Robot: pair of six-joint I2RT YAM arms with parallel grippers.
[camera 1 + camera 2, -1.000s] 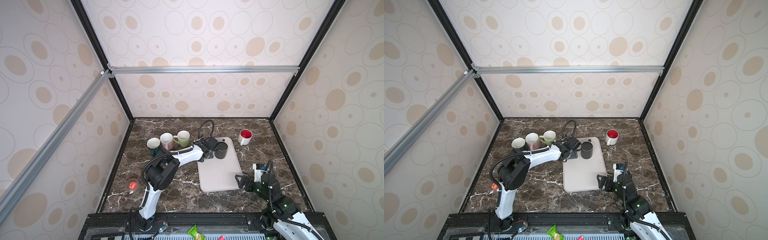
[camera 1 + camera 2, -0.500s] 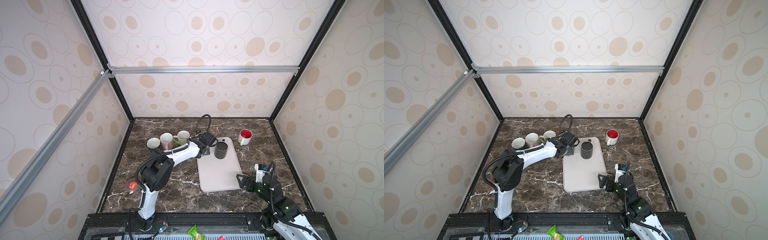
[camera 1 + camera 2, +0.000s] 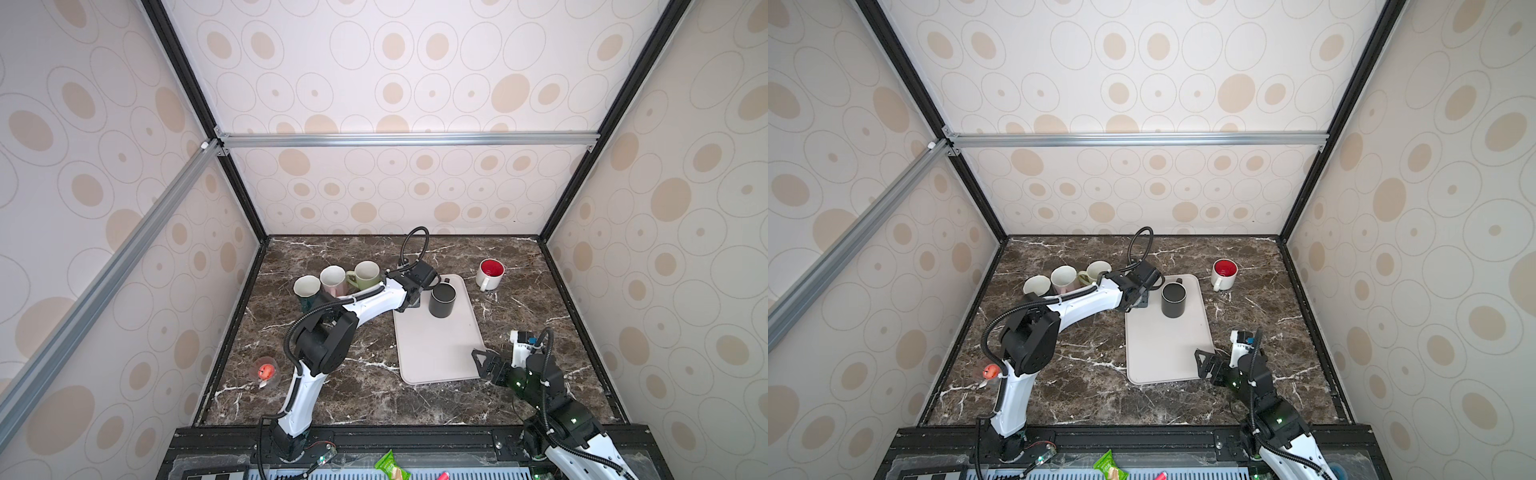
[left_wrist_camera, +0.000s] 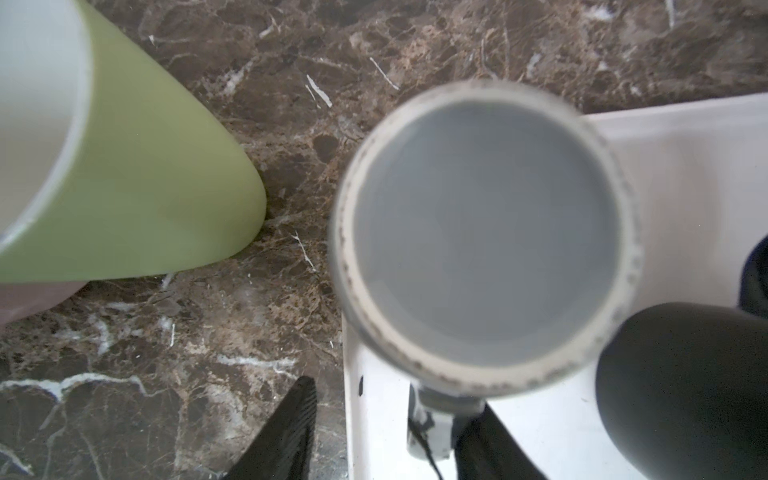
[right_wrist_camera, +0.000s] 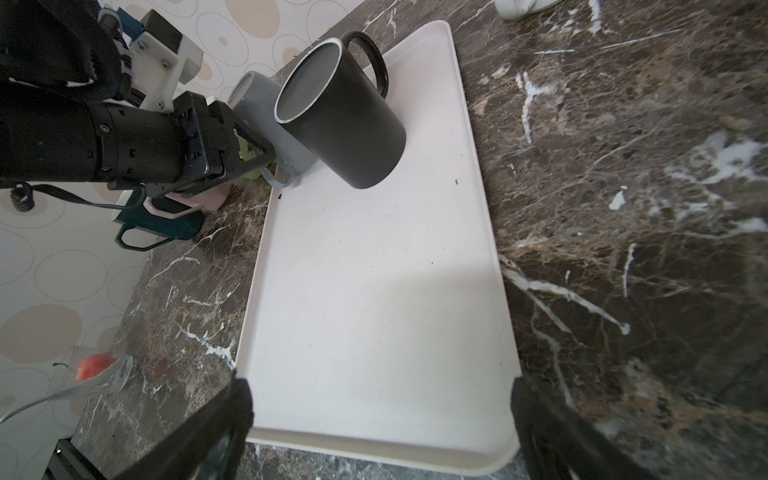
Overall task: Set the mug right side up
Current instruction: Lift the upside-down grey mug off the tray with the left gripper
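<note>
Nearest to the robot's base, the right gripper (image 3: 485, 366) hovers at the near edge of the pale tray (image 5: 374, 291). Its jaws are wide apart and nothing is between them, so it takes no part in the work at this moment.

Further in, on the far part of the tray, stands a black mug (image 5: 349, 120). Just beside it, at the far left corner of the tray, is the task's thing, the grey mug (image 4: 482, 232). It is upside down: the left wrist view looks onto its flat bottom with the rough pale foot ring, and its mouth is down on the tray. Its handle (image 4: 432, 419) points toward the left gripper (image 4: 392, 411), whose jaws stand partly apart, one on each side of the handle. One finger (image 4: 490, 449) is at the handle, perhaps touching it. The other finger (image 4: 286, 432) is clearly apart from it, so I judge that the mug is not yet held.

Beyond, on the marble table (image 5: 623, 208), a green mug (image 4: 145, 187) stands near the grey one. A red-lined mug (image 3: 490, 272) is well apart, to the right.

The step in hand is, I think, taking hold of the handle. The next move calls for a firm pinch on it, then a lift clear of the tray and a half turn of the wrist, so that the mouth comes up. The black and green mugs are close, so the turn needs room.
</note>
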